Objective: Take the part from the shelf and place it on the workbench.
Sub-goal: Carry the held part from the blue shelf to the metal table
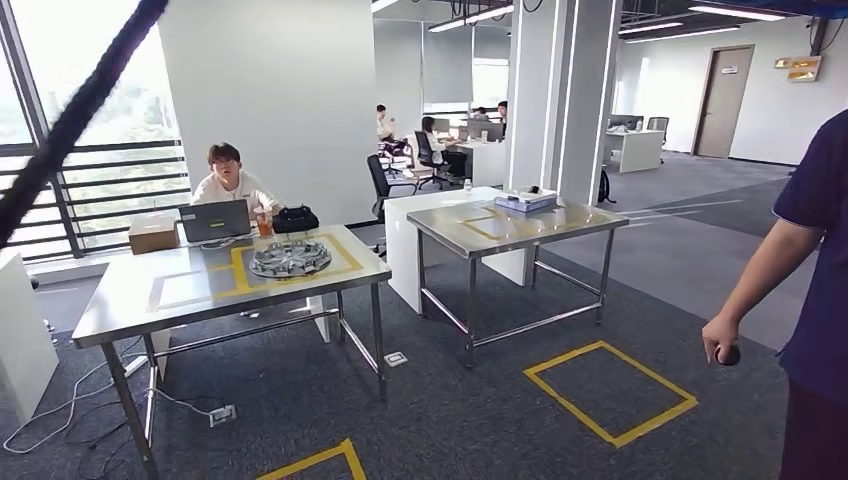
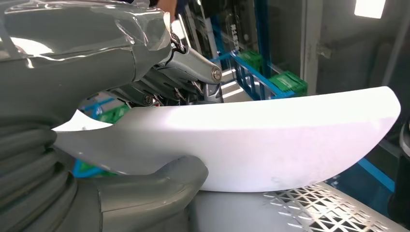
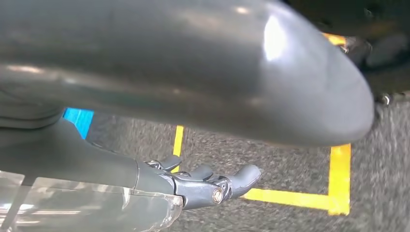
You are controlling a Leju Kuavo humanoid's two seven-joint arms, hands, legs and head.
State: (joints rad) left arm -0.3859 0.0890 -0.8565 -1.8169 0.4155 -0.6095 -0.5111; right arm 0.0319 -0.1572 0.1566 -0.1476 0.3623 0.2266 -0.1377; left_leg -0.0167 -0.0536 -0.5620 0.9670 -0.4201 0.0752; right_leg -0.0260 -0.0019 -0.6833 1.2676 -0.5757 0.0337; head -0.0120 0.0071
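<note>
A white part (image 2: pixel 270 145) is gripped by the left hand (image 2: pixel 145 125), thumb below, fingers above. The right hand (image 3: pixel 203 186) is held slack and holding nothing over taped carpet. Open carpet is seen between the workbench (image 1: pixel 150 300) at left and a person (image 1: pixel 800 290) at right.

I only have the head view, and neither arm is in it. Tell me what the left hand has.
Observer: In the left wrist view, the left hand holds a white curved part, with its fingers above the part and its thumb beneath.
Operator: Give me what's behind it.
Observer: There is a blue shelf frame with green bins on it.
Operator: Now report the right hand.
Observer: In the right wrist view, the right hand hangs over grey carpet marked with yellow tape. It holds nothing.
</note>
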